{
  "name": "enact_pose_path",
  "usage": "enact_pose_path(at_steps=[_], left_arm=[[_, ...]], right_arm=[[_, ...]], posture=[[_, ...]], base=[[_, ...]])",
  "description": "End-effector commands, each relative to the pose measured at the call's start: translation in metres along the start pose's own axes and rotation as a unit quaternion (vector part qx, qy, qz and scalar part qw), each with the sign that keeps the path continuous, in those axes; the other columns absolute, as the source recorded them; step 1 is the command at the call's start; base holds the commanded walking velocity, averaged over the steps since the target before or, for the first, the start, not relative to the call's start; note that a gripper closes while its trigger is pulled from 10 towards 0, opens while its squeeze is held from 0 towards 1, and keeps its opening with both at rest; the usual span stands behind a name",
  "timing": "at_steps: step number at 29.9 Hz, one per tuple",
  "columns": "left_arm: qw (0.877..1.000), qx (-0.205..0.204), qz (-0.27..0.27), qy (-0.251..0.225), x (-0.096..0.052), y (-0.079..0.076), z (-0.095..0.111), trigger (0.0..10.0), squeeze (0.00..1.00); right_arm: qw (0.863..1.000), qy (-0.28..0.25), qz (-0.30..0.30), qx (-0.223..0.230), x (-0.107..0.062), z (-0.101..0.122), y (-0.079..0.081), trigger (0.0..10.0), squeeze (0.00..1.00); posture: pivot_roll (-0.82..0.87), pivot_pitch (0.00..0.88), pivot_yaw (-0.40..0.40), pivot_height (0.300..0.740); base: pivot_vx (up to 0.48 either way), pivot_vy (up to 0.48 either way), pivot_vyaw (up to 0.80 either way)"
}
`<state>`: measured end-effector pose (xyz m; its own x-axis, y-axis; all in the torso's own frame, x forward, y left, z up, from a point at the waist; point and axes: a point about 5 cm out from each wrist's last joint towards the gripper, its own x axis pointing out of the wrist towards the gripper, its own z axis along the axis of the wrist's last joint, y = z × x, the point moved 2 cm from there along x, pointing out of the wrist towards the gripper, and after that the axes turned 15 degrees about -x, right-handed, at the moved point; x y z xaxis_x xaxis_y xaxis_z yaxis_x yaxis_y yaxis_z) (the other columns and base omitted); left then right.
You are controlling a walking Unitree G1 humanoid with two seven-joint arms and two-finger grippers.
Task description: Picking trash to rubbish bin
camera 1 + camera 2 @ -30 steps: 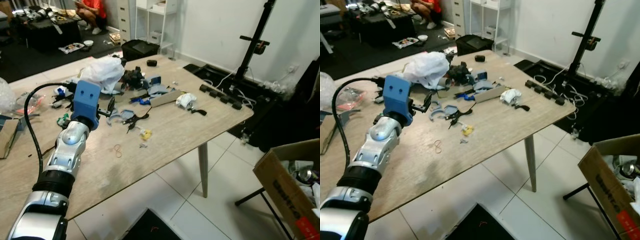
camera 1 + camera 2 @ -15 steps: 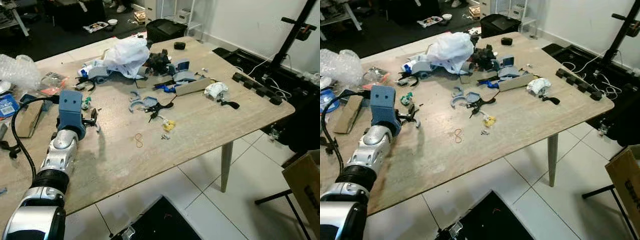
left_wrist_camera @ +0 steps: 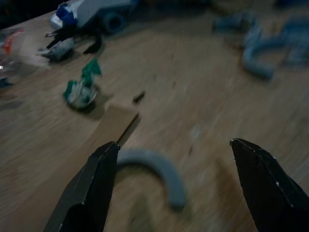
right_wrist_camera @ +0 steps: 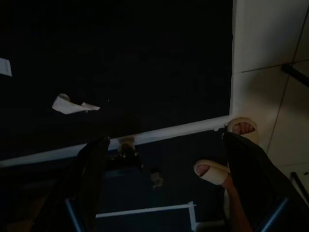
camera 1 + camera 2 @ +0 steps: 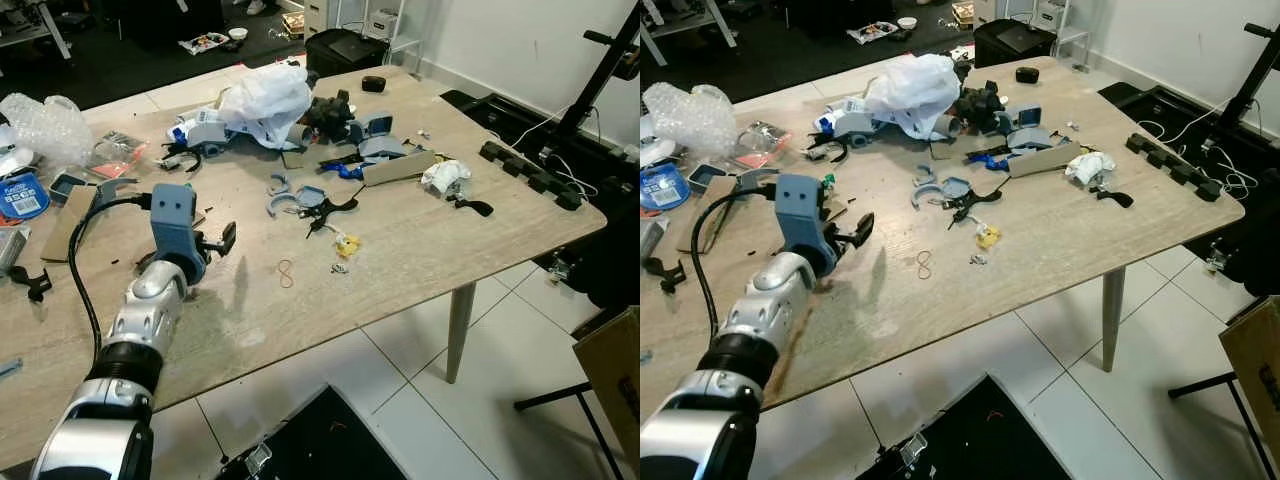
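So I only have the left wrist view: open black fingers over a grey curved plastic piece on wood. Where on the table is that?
Observer: The left gripper hovers over the left part of the wooden table, well short of the white plastic bag in the far clutter.
Operator: Anything loose near it?
Observer: A tan rubber band lies to its right, on bare wood.
Operator: And the other arm?
Observer: The right gripper hangs open low down, over a dark floor mat, near a person's sandalled feet.

One table (image 5: 420, 250), one white bag (image 5: 265, 100) (crumpled)
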<state>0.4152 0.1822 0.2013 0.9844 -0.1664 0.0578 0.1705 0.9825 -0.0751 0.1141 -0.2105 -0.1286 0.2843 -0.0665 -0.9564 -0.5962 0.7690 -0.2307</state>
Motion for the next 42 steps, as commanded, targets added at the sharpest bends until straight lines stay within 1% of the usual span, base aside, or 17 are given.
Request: enact_pose_path(at_steps=[1,5,7,11,15,20,24,30,32,33,35,38,40,42], left_arm=[[0.999,0.035,0.021,-0.001,-0.005,0.009,-0.004,10.0,0.00],[0.999,0.020,0.038,-0.014,-0.007,0.012,-0.003,10.0,0.00],[0.999,0.009,0.040,-0.006,-0.009,0.014,-0.007,10.0,0.00],[0.999,0.003,0.040,-0.004,-0.010,0.014,-0.009,10.0,0.00],[0.999,-0.022,0.030,-0.007,-0.007,0.007,-0.011,10.0,0.00],[0.999,-0.038,0.014,-0.015,-0.005,0.000,-0.007,10.0,0.00],[0.999,-0.035,0.000,-0.021,-0.003,-0.004,-0.003,10.0,0.00],[0.999,-0.029,-0.007,-0.018,-0.002,-0.006,-0.002,10.0,0.00],[1.000,-0.022,-0.011,-0.017,-0.002,-0.007,-0.001,10.0,0.00],[1.000,-0.010,-0.016,-0.014,-0.001,-0.009,-0.001,10.0,0.00],[1.000,0.001,-0.019,-0.010,0.000,-0.010,-0.002,10.0,0.00],[1.000,0.008,-0.023,-0.007,0.000,-0.012,-0.002,10.0,0.00],[0.999,0.016,-0.029,-0.001,0.000,-0.014,-0.004,10.0,0.00],[0.998,0.032,-0.045,0.015,0.000,-0.019,-0.011,10.0,0.00]], right_arm=[[0.999,0.011,0.041,-0.009,0.000,-0.010,0.028,10.0,0.00],[0.999,0.015,0.043,-0.010,-0.001,-0.012,0.029,10.0,0.00],[0.999,0.016,0.044,-0.010,-0.001,-0.014,0.030,10.0,0.00],[0.999,0.017,0.044,-0.009,-0.001,-0.015,0.030,10.0,0.00],[0.999,0.019,0.043,-0.008,-0.001,-0.017,0.030,10.0,0.00],[0.999,0.019,0.042,-0.008,-0.001,-0.018,0.031,10.0,0.00],[0.999,0.019,0.041,-0.008,-0.001,-0.018,0.032,10.0,0.00],[0.999,0.019,0.040,-0.006,-0.001,-0.019,0.032,10.0,0.00],[0.999,0.019,0.040,-0.004,-0.001,-0.019,0.033,10.0,0.00],[0.999,0.020,0.040,-0.002,-0.002,-0.020,0.033,10.0,0.00],[0.999,0.021,0.040,-0.001,-0.002,-0.021,0.034,10.0,0.00],[0.999,0.022,0.040,-0.001,-0.002,-0.021,0.034,10.0,0.00],[0.999,0.022,0.040,0.000,-0.002,-0.021,0.034,10.0,0.00],[0.999,0.023,0.039,0.001,-0.002,-0.021,0.034,10.0,0.00]], posture=[[-0.11,0.365,0.052,0.740],[-0.12,0.375,0.050,0.740],[-0.12,0.380,0.049,0.740],[-0.13,0.382,0.047,0.740],[-0.13,0.382,0.044,0.740],[-0.14,0.380,0.043,0.740],[-0.14,0.379,0.048,0.740],[-0.14,0.383,0.055,0.740],[-0.15,0.387,0.058,0.740],[-0.15,0.389,0.060,0.740],[-0.15,0.392,0.061,0.740],[-0.15,0.392,0.061,0.740],[-0.15,0.392,0.061,0.740],[-0.15,0.392,0.061,0.740]], base=[[0.000,0.000,0.00],[0.000,0.000,0.00],[0.000,0.000,0.00],[0.000,0.000,0.00],[0.000,0.000,0.00],[0.000,0.000,0.00],[0.000,0.000,0.00],[0.000,0.000,0.00],[0.000,0.000,0.00],[0.000,0.000,0.00],[0.000,0.000,0.00],[0.000,0.000,0.00],[0.000,0.000,0.00],[0.000,0.000,0.00]])
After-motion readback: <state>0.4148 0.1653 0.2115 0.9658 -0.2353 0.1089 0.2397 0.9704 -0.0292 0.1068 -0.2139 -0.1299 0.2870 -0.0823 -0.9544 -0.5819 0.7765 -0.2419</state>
